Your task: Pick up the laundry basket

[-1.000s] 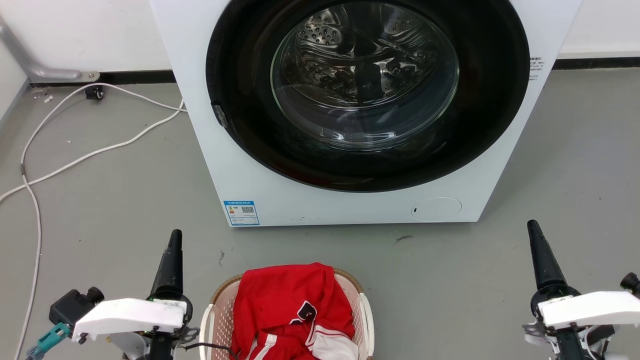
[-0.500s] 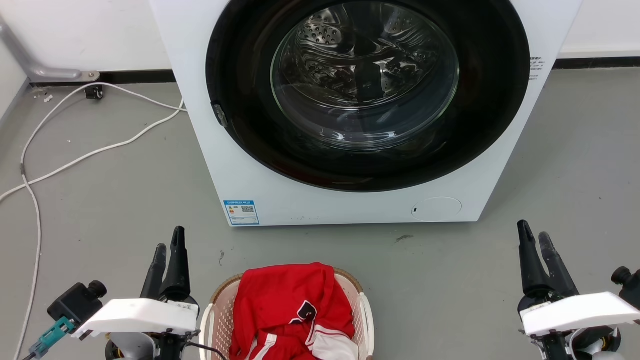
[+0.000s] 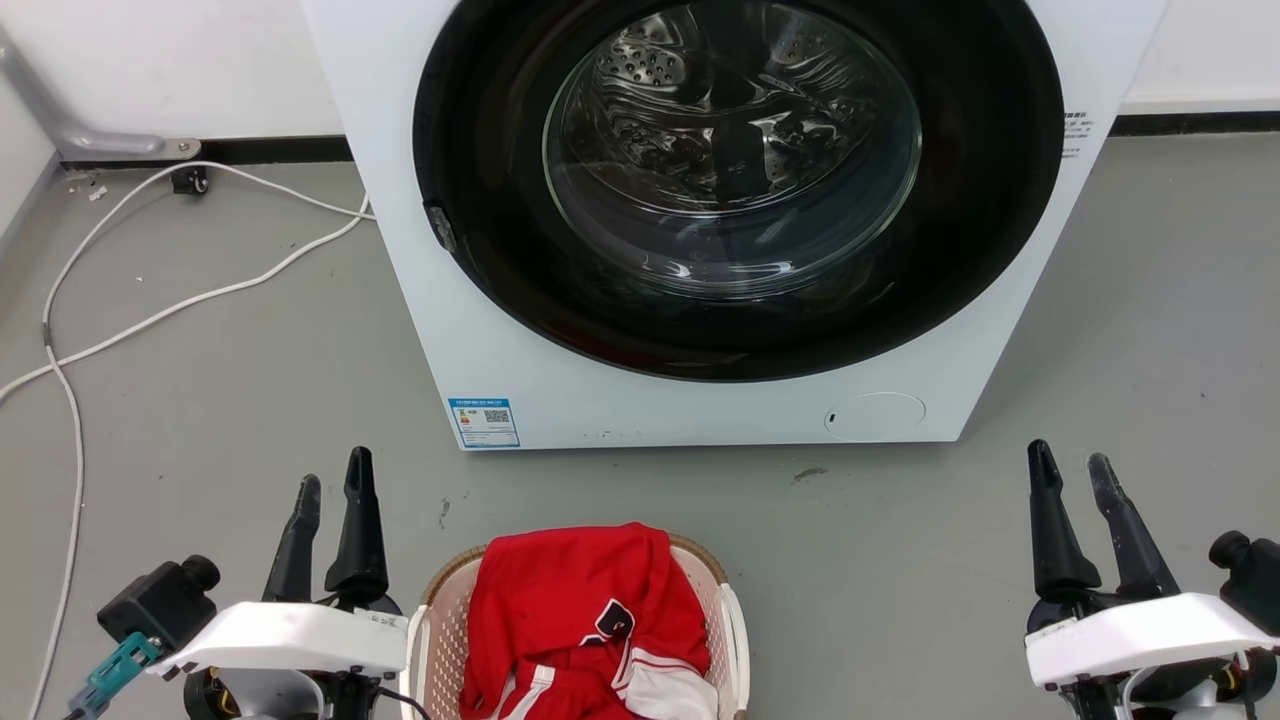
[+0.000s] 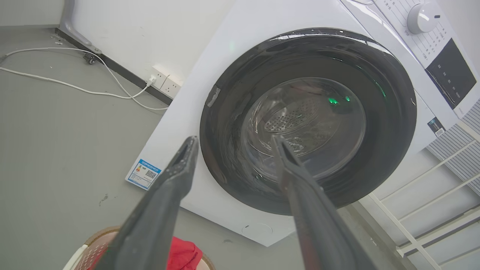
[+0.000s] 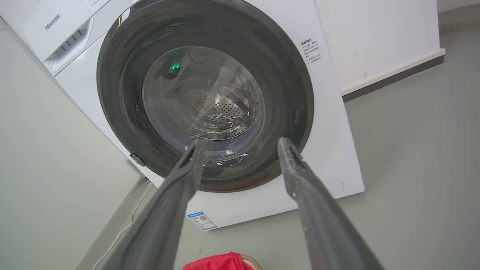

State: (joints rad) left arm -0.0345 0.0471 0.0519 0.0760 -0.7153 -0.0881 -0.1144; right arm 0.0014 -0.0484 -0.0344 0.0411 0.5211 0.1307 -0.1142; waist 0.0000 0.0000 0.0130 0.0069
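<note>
Just as a second ago, my left claw at 8 o'clock and right claw at 4 stand apart, seemingly ready to grasp. The basket, holding a red shirt, sits untouched at 6 between them.

Your floor: grey | on it: washing machine; laundry basket near its front | left: white cables
</note>
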